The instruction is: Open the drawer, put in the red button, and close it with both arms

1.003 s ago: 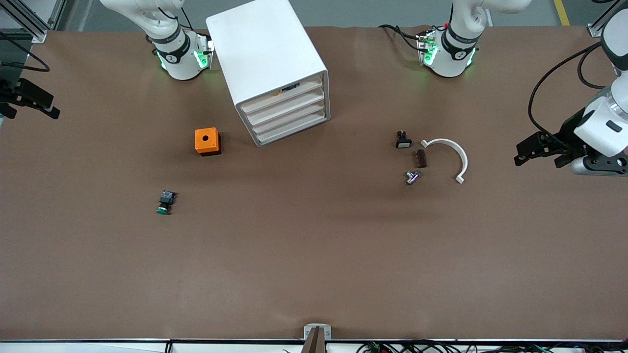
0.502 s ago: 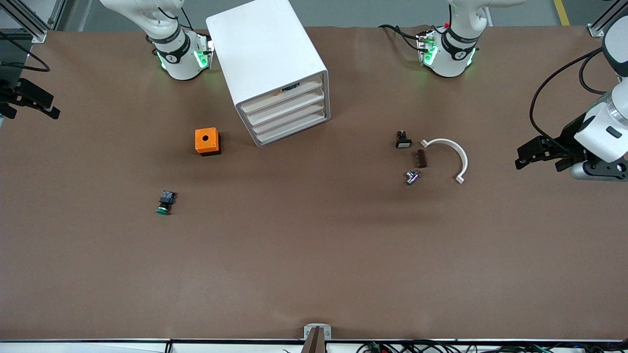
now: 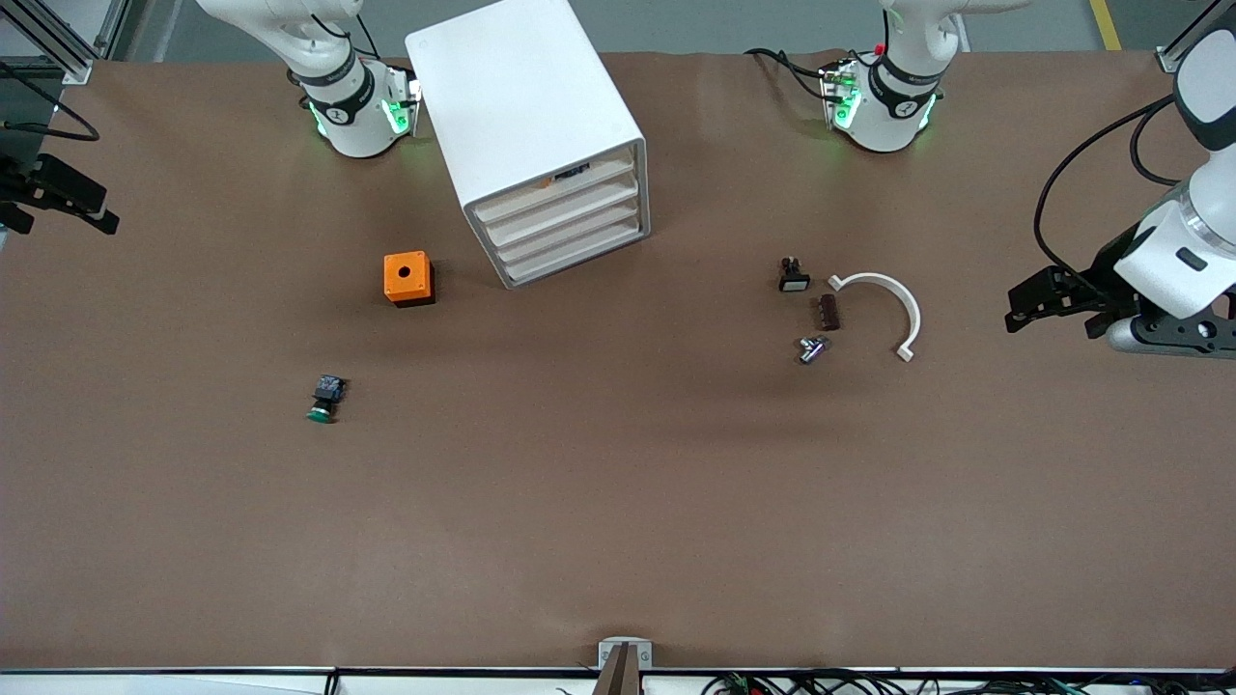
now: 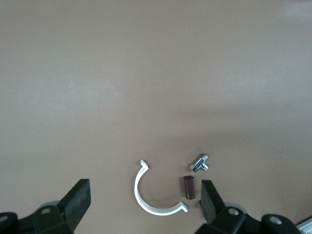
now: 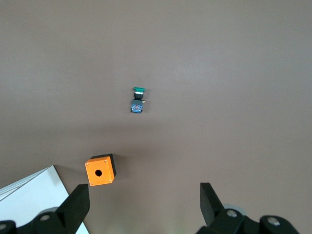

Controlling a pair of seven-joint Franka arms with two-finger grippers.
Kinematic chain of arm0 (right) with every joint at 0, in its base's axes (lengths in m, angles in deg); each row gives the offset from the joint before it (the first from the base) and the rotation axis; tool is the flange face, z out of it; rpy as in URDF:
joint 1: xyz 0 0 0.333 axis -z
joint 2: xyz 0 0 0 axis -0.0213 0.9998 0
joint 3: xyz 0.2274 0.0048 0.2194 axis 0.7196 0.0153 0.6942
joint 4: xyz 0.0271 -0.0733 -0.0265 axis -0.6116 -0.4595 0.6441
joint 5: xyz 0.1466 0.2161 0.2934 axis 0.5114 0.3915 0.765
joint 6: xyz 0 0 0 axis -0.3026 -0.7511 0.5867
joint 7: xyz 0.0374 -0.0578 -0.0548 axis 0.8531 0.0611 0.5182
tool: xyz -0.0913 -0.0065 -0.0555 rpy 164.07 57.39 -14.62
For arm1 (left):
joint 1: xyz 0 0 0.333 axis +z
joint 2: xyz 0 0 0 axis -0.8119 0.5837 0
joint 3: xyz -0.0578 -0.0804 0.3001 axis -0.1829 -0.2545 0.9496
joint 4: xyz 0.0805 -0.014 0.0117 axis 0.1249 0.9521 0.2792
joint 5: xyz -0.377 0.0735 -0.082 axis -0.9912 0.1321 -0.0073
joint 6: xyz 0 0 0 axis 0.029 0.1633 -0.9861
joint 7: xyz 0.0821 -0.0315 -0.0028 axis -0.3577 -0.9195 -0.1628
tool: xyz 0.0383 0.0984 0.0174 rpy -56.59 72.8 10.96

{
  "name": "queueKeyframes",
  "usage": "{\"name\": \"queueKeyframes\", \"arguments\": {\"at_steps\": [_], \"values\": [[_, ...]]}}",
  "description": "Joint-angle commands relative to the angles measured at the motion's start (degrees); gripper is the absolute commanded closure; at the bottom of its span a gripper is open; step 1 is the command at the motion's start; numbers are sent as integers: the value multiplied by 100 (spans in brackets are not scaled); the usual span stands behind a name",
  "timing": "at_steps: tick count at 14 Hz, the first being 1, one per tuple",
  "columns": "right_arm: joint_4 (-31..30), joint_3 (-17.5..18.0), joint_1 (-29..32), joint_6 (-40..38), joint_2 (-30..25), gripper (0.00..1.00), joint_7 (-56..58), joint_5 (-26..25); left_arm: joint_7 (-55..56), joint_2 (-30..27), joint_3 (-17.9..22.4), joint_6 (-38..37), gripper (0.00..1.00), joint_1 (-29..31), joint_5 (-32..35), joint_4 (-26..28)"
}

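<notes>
Hovering at the right arm's end of the surface, the right arm [image 3: 340, 92] holds its jaws apart and empty. You see the green button [image 3: 323, 398] and orange box [image 3: 407, 278] well apart from them. The drawer cabinet [image 3: 526, 116], drawers shut, stands between both jaws. A small black part [image 3: 794, 278], brown block [image 3: 828, 312], metal fitting [image 3: 811, 348] and white clip [image 3: 893, 304] lie near the left arm [image 3: 893, 92], jaws apart, empty. Red button: cannot tell which piece.

Orange box [image 3: 407, 278], white cabinet [image 3: 526, 116], brown table [image 3: 618, 502]
</notes>
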Motion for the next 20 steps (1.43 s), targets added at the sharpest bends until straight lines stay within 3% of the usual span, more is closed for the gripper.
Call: {"name": "queueKeyframes", "arguments": {"at_steps": [1, 12, 14, 20], "values": [[-125, 46, 28, 39, -136, 0, 41, -74, 25, 58, -13, -50, 0, -32, 143, -143], [-125, 55, 28, 22, -136, 0, 50, -74, 139, -619, 181, -558, 0, -173, 143, -247], [-125, 55, 28, 22, -136, 0, 50, -92, 139, -602, 190, -1006, 0, -155, 143, -511], [-125, 64, 11, 31, -136, 0, 50, -197, 297, -329, 163, -1008, 0, -182, 135, -529]]}}
